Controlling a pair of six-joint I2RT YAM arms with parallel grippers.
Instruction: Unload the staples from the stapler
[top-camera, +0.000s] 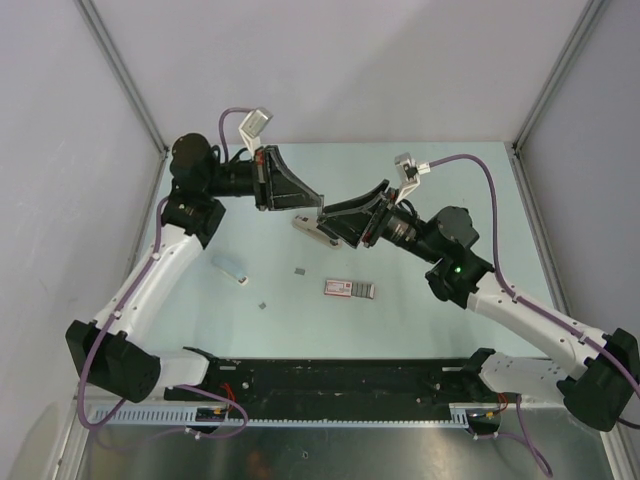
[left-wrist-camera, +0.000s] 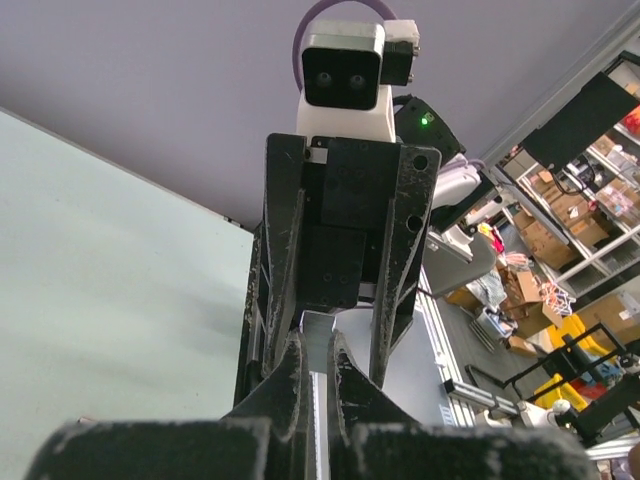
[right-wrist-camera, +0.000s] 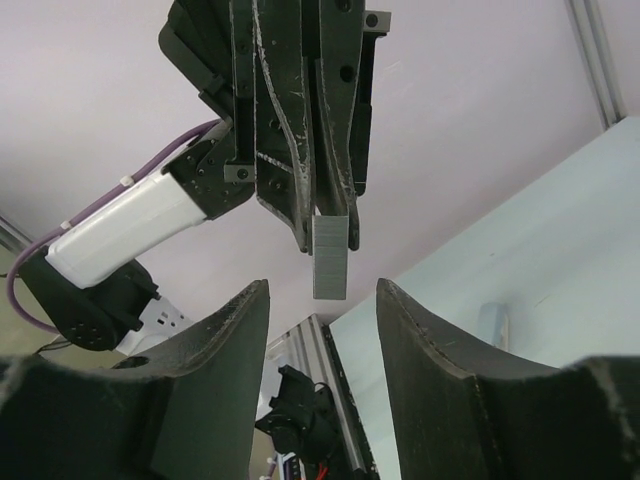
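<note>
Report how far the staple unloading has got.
Done: the stapler lies on the table, touched by neither arm, with loose staples nearby. In hand: the left gripper is shut on a grey strip of staples, held in the air between the open fingers of the right gripper. Left: hand over or set down that strip. Whether the stapler holds more cannot be told.

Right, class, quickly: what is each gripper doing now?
Left gripper: shut on a ribbed grey metal strip of staples.
Right gripper: open, holding nothing.
</note>
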